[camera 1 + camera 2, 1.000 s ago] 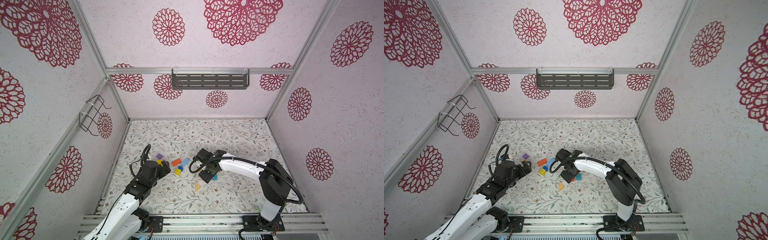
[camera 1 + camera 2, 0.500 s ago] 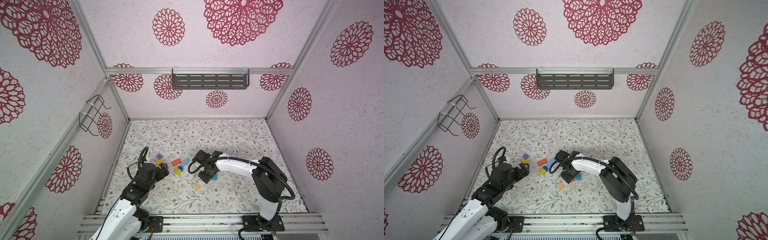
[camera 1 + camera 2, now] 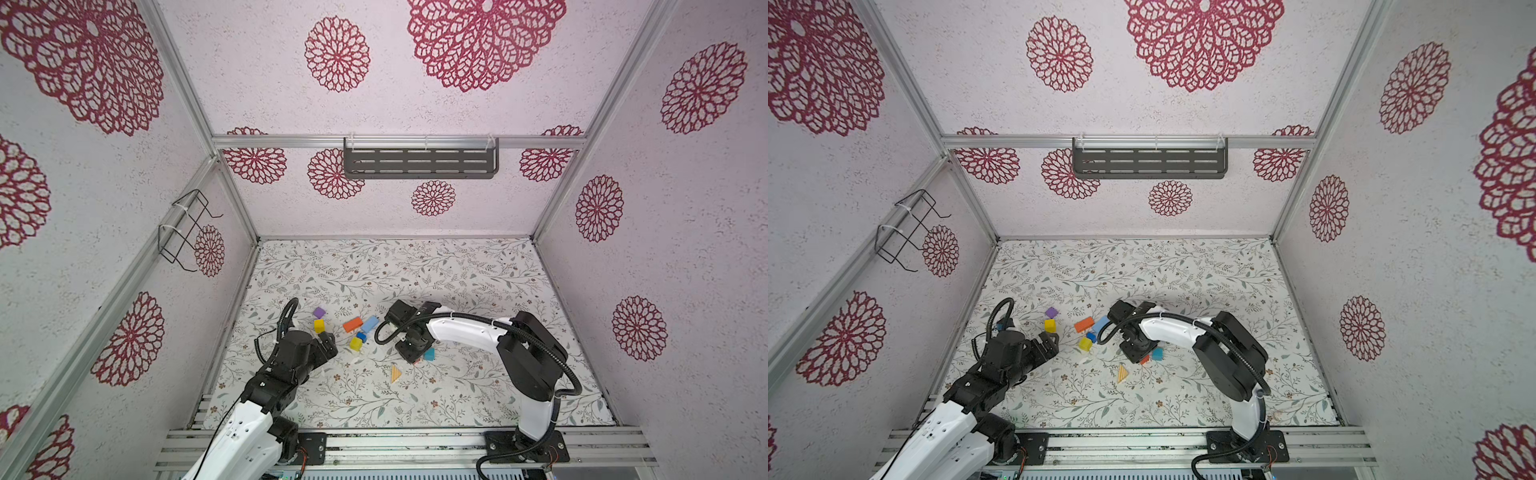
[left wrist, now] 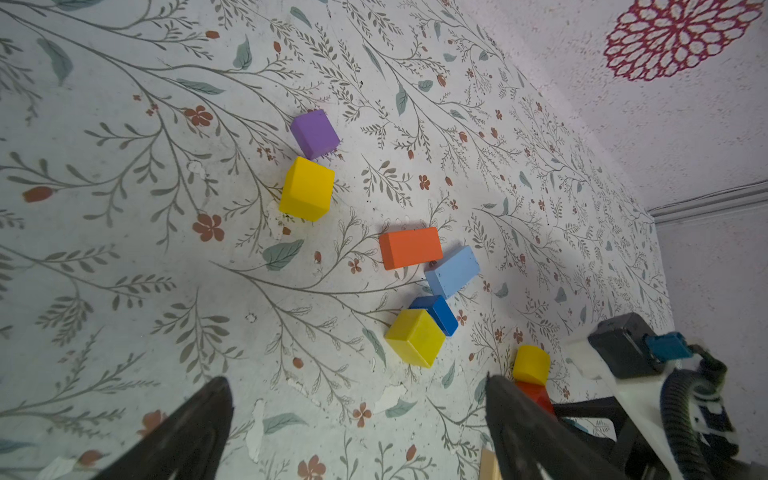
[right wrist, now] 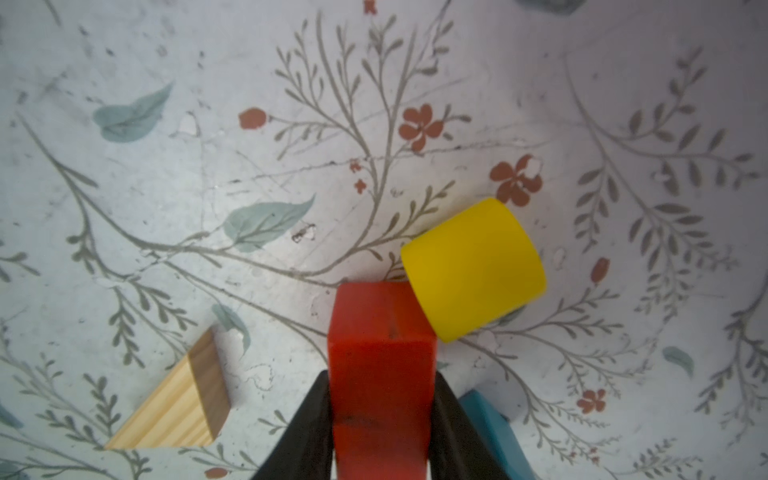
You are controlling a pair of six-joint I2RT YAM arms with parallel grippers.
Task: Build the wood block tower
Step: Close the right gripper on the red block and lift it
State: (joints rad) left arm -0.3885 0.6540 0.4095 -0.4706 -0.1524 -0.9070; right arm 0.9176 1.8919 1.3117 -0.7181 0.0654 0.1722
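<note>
No tower stands yet: the wood blocks (image 3: 352, 324) lie scattered on the tabletop (image 3: 415, 270) at lower centre in both top views, the right hand (image 5: 382, 374) pinching a red block (image 5: 380, 328), the left hand (image 4: 357, 380) gaping empty.

The right hand (image 5: 382, 384) has closed its fingers against the red block (image 5: 380, 324).
</note>
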